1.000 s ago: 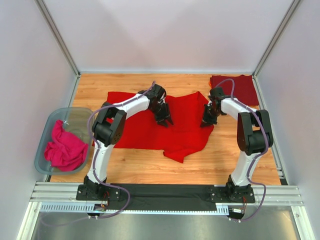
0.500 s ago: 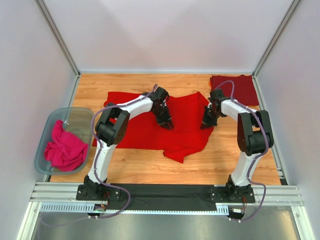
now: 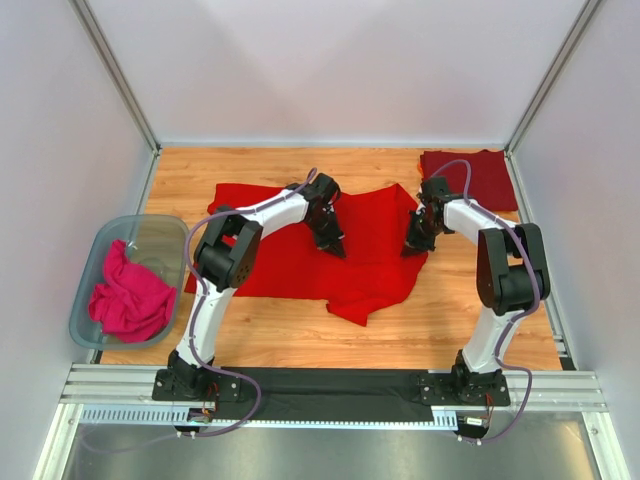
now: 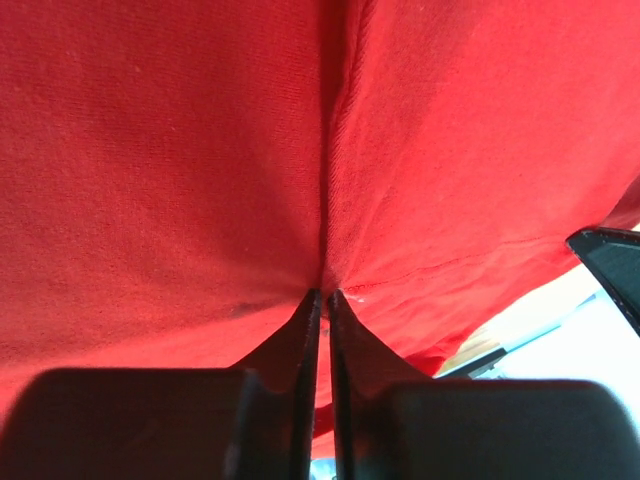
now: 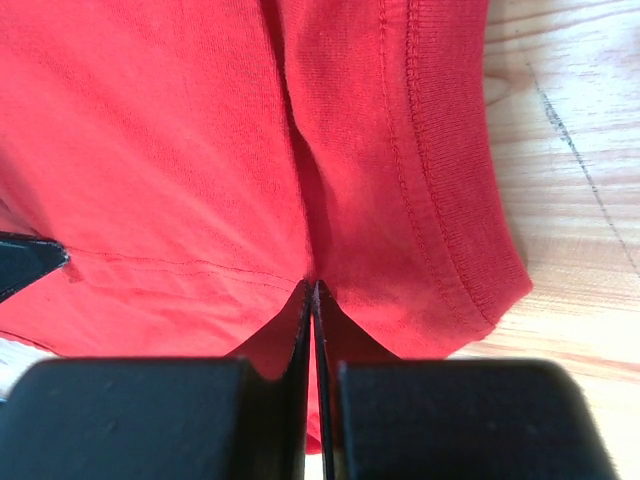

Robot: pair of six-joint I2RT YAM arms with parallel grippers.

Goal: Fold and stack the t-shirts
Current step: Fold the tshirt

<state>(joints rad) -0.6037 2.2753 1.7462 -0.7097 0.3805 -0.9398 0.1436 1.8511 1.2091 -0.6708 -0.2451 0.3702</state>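
Red shirt (image 3: pixel 300 265) is lying spread and rumpled mid-tabletop (image 3: pixel 260 335), one corner trailing toward 6 o'clock. Left claw (image 3: pixel 337 247) is pinching a raised ridge near the shirt's middle, fingers together on the cloth. Right claw (image 3: pixel 411 247) is clamping a fold at the shirt's 3 o'clock edge, next to the stitched hem, with bare wood just past it. Maroon shirt (image 3: pixel 478 178) is lying flat in the 1 o'clock corner, near the red one; can't tell if they're touching. Open wood is showing along 6 o'clock and at 11 o'clock. Plastic bin (image 3: pixel 95 262) at 9 o'clock is holding a pink cloth (image 3: pixel 128 300). Left arm is covering part of the shirt, and neck and sleeves are hard to make out.
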